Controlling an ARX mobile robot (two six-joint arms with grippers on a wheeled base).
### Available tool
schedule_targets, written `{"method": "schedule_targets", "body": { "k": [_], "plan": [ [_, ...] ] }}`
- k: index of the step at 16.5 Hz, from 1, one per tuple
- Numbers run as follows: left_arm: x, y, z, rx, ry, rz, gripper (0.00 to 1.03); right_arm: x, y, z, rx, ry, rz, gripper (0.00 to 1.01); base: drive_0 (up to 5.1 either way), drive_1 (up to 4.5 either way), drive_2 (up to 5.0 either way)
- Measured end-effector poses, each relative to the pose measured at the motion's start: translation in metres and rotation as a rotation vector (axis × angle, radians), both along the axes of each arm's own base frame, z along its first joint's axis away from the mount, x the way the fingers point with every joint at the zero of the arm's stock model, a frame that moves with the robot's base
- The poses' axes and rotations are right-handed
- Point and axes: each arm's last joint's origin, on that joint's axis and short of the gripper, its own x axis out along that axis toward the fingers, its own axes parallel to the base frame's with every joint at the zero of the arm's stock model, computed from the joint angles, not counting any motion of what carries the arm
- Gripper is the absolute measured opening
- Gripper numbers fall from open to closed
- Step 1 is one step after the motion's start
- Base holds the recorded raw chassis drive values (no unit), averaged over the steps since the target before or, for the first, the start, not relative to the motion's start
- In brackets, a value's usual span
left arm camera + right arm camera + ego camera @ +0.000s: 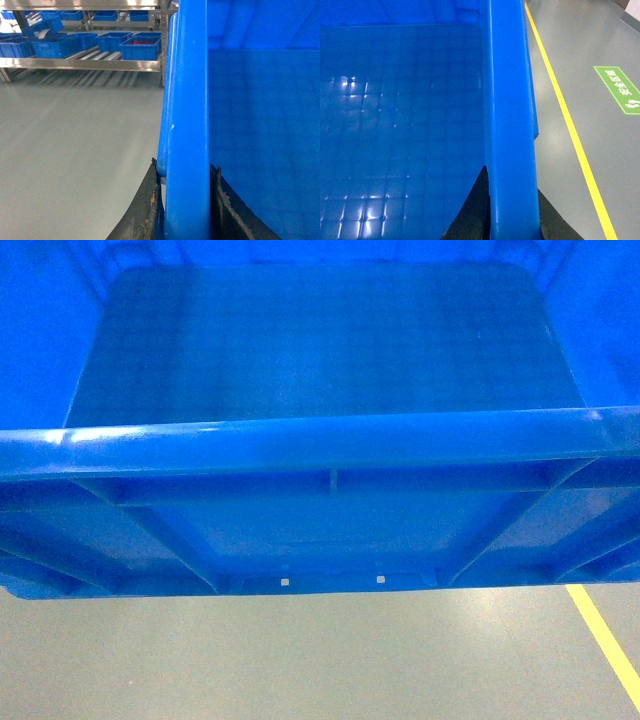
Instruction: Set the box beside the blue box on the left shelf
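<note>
Box (320, 440) rim clamped between fingers of left hand (185, 200), right hand (512, 210).

One held box (320, 360), several blue crates (141, 48) on shelves.

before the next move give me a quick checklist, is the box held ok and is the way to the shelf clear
1. Left hand clamped on the box rim: ok, a finger sits on each side of the rim.
2. Right hand clamped on the opposite rim: ok, same grip.
3. Box empty, nothing to slide: ok, its floor is bare.
4. Floor towards the shelf clear: ok in the left wrist view; ahead, the box blocks the head view.
5. Free slot beside the blue boxes on the shelf: cannot tell, bare rollers show but too far off.
6. Box level: cannot tell.
</note>
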Motion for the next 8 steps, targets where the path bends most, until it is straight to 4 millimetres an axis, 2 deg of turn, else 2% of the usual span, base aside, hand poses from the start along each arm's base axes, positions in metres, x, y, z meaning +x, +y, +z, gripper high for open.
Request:
{"method": "schedule_targets", "body": {
  "k": [8],
  "plan": [
    [0.0,0.0,0.0001,0.0,-0.001,0.0,0.17,0.0001,0.0,-0.0002,0.0,0.001,0.0,0.08,0.0,4.15,-4.1]
  ]
}}
